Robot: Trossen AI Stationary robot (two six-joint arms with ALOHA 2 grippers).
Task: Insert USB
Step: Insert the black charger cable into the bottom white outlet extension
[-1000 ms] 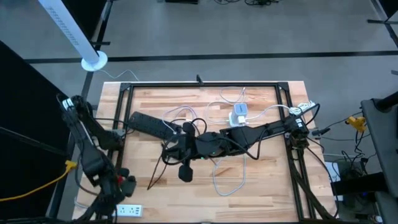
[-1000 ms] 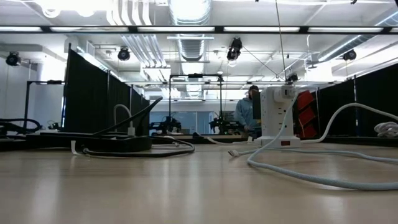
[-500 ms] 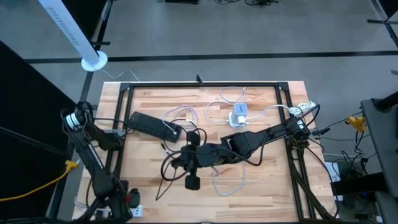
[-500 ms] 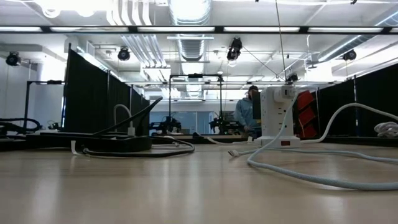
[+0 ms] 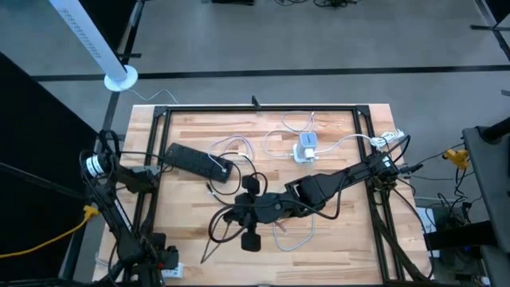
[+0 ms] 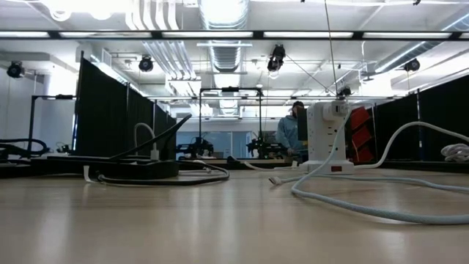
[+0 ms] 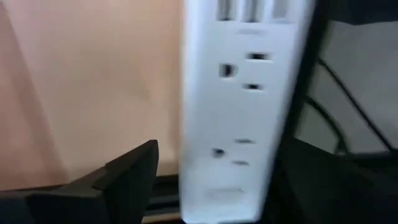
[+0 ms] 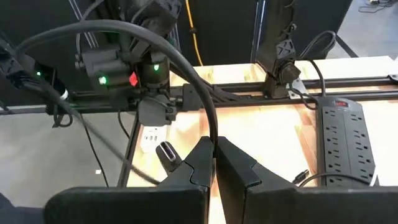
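The right gripper [image 8: 214,163] pinches a black cable [image 8: 186,81] shut-fingered over mid-table — likely carrying its USB end toward a white power strip — while the left gripper [image 7: 205,180], reaching down over the table's near-left corner, hangs spread above that strip [image 7: 242,112].

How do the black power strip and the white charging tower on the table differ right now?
The black power strip is long and lies flat at the table's left; the white charging tower is compact and stands upright, farther right, as the low view shows. The strip is dark with a black cord; the tower is white with white cables looping off it. Both sit on the wooden table, clear of the right gripper.
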